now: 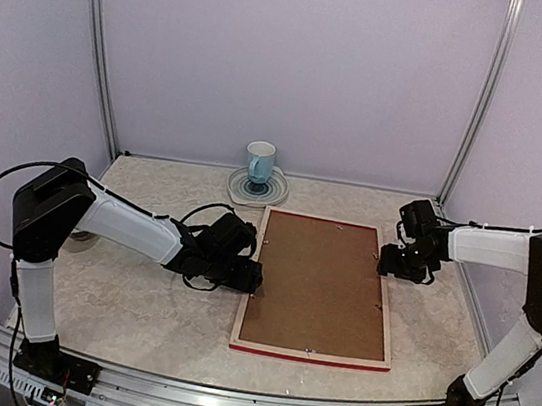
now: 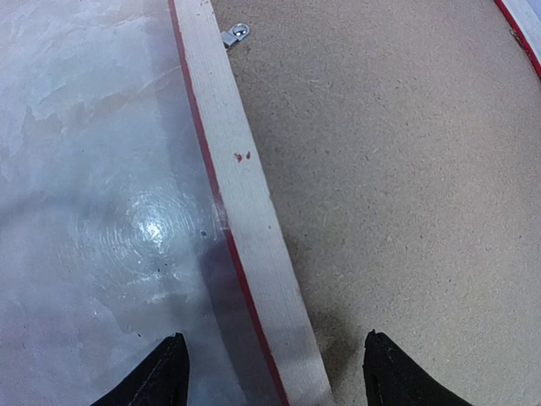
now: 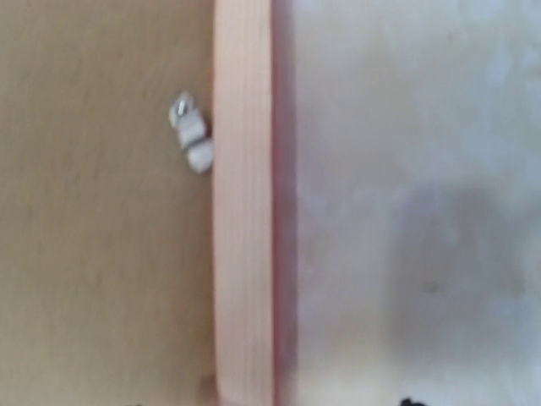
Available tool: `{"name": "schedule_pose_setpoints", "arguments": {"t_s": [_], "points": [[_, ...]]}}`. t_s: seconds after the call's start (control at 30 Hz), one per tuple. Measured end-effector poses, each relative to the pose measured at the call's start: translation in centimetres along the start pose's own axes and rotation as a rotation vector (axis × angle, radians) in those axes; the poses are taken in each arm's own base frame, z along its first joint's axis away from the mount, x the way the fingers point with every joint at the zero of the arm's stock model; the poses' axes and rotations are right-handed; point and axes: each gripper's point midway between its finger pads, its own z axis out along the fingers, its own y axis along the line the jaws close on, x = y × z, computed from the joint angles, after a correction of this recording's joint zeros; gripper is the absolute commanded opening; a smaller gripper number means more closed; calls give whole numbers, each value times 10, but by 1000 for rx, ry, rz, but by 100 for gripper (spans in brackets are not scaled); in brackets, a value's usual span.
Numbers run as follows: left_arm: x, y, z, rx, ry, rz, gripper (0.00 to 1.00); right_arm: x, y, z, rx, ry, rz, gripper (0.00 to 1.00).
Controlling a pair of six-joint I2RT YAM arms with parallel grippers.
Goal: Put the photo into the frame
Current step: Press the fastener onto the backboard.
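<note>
Lying face down mid-picture, the frame holds a brown board; no photo shows. The left end effector is apart over the left rail; the right end effector, apart over the right rail. A bump could slide the frame.

The overhead view is lit evenly and softly, and a faint violet cast is seen on the walls. Only a soft shadow is thrown under the left arm onto the worktop. The left wrist view is sharp. A round patch of glare is reflected there from the glossy worktop beside the frame, and the backing board is dimmed near the bottom edge. The right wrist view is blurred throughout: the metal clip is smeared, and a broad grey shadow is cast at the right.
</note>
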Motion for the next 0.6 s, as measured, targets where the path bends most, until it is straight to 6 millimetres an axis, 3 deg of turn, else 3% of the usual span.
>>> {"name": "schedule_pose_setpoints", "arguments": {"t_s": [0.6], "points": [[1, -2, 0, 3, -1, 2, 73, -56, -3, 31, 11, -36, 39, 67]]}}
